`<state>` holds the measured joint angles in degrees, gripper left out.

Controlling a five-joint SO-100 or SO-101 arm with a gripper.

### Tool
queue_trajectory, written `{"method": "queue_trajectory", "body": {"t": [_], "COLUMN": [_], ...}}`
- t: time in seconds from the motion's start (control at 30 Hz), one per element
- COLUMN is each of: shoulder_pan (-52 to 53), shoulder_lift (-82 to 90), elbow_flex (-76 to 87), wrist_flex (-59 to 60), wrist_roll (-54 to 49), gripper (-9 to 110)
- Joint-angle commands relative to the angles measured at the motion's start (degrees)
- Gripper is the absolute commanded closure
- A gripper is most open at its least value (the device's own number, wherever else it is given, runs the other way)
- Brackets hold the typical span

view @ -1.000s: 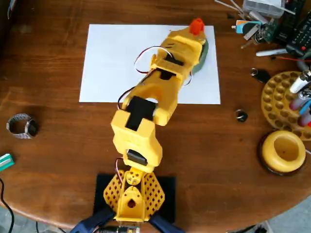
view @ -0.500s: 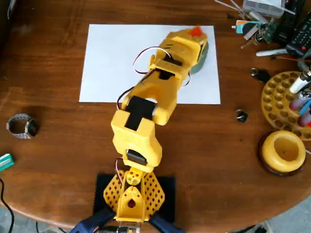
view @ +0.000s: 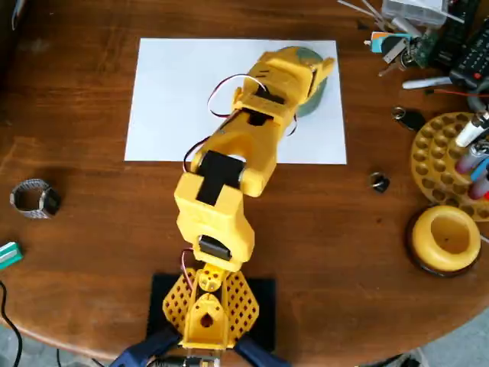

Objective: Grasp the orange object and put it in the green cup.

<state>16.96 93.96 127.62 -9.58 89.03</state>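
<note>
Over the green cup (view: 315,98), yellow gripper (view: 319,70), orange object hidden

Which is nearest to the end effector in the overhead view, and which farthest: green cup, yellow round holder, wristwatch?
From the end effector:
1. Green cup, directly under it on the white paper.
2. Yellow round holder, lower right.
3. Wristwatch, far left.

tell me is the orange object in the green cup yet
Cannot tell. No orange object shows in the overhead view; the gripper and arm cover most of the green cup, hiding its inside.
</note>
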Motion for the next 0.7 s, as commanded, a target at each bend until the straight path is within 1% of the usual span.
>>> {"method": "queue_trajectory", "body": {"t": [0.0, 0.1, 0.17, 0.3, 0.37, 0.43, 0.53, 0.67], "shoulder_pan": [-0.88, -3.08, -5.19, -8.79, -9.23, -9.32, -9.49, -9.58], "shoulder_lift": [2.81, 6.06, 9.05, 15.82, 18.72, 21.36, 25.75, 33.75], "elbow_flex": [0.35, 1.14, 0.70, 1.41, 1.41, 1.76, 5.98, 16.00], "wrist_flex": [-0.44, 3.34, 9.32, 21.53, 26.46, 30.06, 30.50, 30.59], "wrist_roll": [-0.09, 0.00, 0.00, -0.26, -3.16, -9.58, -14.59, -12.83], "gripper": [80, 82, 84, 91, 99, 102, 102, 102]}}
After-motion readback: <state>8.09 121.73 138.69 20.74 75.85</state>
